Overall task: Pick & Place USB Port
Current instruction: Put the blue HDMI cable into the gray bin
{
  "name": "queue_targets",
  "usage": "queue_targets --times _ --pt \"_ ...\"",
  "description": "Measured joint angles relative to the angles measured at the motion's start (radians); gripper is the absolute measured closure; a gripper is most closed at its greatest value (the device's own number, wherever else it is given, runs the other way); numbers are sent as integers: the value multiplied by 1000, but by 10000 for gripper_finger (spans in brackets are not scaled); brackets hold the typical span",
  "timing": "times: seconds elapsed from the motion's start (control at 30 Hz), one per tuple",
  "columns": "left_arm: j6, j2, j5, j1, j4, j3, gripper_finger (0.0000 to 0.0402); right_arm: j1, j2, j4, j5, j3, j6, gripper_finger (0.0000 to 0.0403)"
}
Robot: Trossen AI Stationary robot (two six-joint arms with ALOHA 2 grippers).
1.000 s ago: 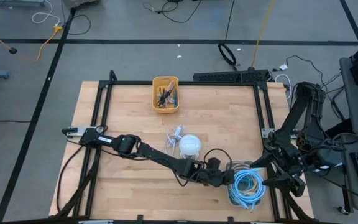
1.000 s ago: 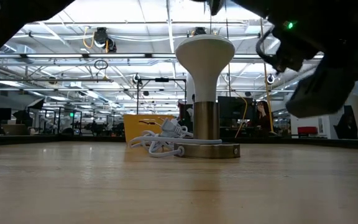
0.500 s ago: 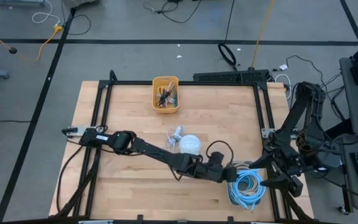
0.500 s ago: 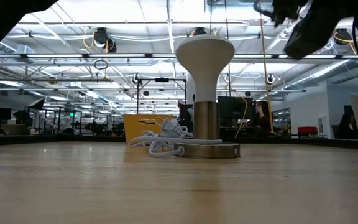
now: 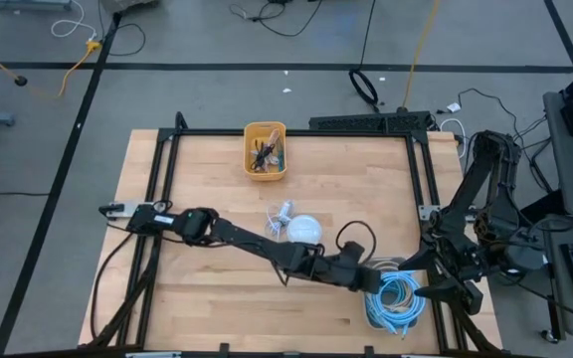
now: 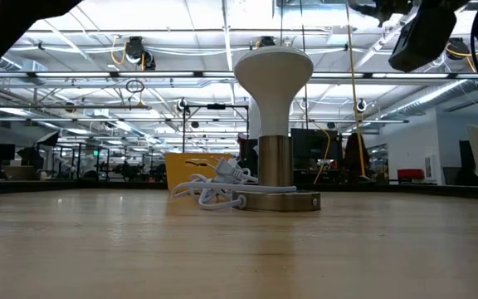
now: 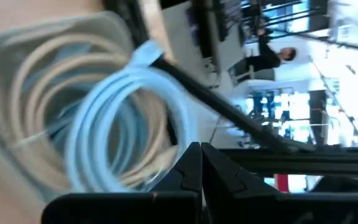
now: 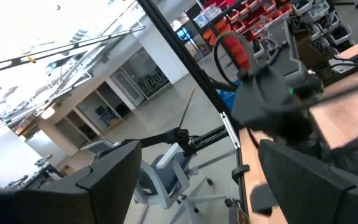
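Observation:
My left arm reaches across the table. Its gripper (image 5: 371, 275) (image 7: 201, 152) is raised just left of a clear bin (image 5: 396, 296) of coiled light-blue and beige cables (image 7: 104, 118). The fingers are shut and nothing shows between them. The same gripper shows dark at the top right of the low view (image 6: 421, 37). My right gripper (image 5: 444, 290) (image 8: 191, 186) waits open at the table's right edge. A small white plug with its cord (image 5: 280, 215) (image 6: 214, 178) lies on the table beside a lamp. I cannot make out a USB port as such.
A white-domed lamp (image 5: 304, 232) (image 6: 274, 124) stands mid-table on a round metal base. A yellow bin (image 5: 265, 151) with small parts sits at the far side. A black frame (image 5: 416, 179) borders the wooden top. Bare wood lies to the left and near side.
My left gripper has risen from low over the table beside the cable bin and gone a little toward the table's right edge. In the low view it climbs from mid-height to the top of the picture. The lamp, the cord and the bins lie as before.

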Motion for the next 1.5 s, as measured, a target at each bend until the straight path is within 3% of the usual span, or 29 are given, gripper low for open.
queue_targets --times 0.13,0.2,0.3,0.43,0.53,0.6,0.93,1.23,1.5 --pt "38 -1 1 6 1 1 400 0 -1 -114 0 0 127 88" --pt "43 -1 -5 2 -2 2 400 0 0 -270 -11 0 293 91" --pt "46 -1 -6 -11 3 15 401 0 11 -547 -112 0 575 120" --pt "39 0 -6 -28 -45 14 401 0 56 -756 -289 0 771 225" --pt "28 1 -6 -42 -61 14 401 0 81 -736 -380 0 748 347" --pt "21 1 -7 -49 -73 14 401 0 92 -676 -420 0 698 386" --pt "129 -141 -116 -50 -270 15 401 -44 196 -748 -726 -43 708 402" --pt "234 -248 -246 -57 -294 15 401 -195 340 -704 -737 -56 505 402" --pt "214 -247 -263 -84 -302 15 402 -251 435 -695 -787 -57 390 403"
